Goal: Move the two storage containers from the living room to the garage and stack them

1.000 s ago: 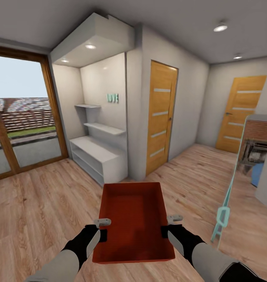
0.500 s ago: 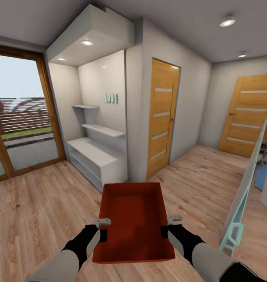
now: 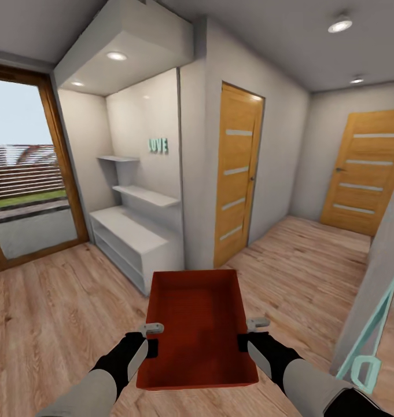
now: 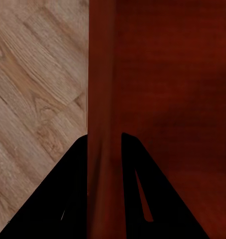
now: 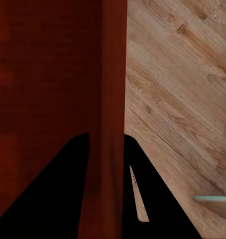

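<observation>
A two-armed robot carries an orange-red storage container (image 3: 197, 327) over a light wood plank floor (image 3: 52, 313), the open-top bin held level in front of its trunk. The left pincer (image 3: 152, 339) clamps the bin's left wall, and the left wrist view shows that wall (image 4: 104, 99) pinched between two dark fingers (image 4: 68, 199). The right pincer (image 3: 247, 335) grips the opposite wall, which the right wrist view shows (image 5: 114, 99) caught between its fingers (image 5: 68, 194) in the same way. The bin is empty.

Ahead stands a white alcove with low shelving (image 3: 133, 237) and two wall shelves; teal letters reading "LOVE" (image 3: 158, 145) are fixed to the alcove's back wall. Just right of the alcove is a closed wooden door with pale horizontal strips (image 3: 237, 174), and a second, matching door (image 3: 361, 174) closes the far end of the corridor. A wood-framed glass door (image 3: 29, 174) at left looks onto a lawn and fence. A teal-edged panel (image 3: 373, 330) juts in at lower right.
</observation>
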Robot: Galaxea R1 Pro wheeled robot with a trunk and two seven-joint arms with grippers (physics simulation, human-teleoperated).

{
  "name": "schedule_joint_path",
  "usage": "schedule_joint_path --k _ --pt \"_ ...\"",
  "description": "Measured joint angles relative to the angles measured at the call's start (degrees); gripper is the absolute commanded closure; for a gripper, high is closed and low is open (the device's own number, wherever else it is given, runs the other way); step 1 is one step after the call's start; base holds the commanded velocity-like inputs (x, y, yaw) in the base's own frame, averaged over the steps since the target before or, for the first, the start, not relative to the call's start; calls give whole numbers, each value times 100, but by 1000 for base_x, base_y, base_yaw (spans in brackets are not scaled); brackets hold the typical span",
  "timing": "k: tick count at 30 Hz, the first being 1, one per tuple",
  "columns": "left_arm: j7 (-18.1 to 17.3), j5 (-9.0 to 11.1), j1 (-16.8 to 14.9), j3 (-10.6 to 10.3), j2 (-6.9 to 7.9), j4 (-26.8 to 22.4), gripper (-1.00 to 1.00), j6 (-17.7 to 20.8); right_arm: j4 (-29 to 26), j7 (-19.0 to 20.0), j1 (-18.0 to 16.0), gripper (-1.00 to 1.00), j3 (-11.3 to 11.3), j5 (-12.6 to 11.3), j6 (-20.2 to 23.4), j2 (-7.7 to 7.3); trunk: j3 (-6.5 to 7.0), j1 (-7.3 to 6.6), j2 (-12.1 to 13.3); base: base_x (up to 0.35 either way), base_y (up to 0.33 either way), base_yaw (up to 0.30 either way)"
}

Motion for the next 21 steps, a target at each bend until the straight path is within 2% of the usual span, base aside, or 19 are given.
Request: schedule_joint_path --k 21 --pt "0 -1 0 0 0 -2 100 0 0 0 0 100 1 -2 -3 0 0 0 0 323 0 -234"
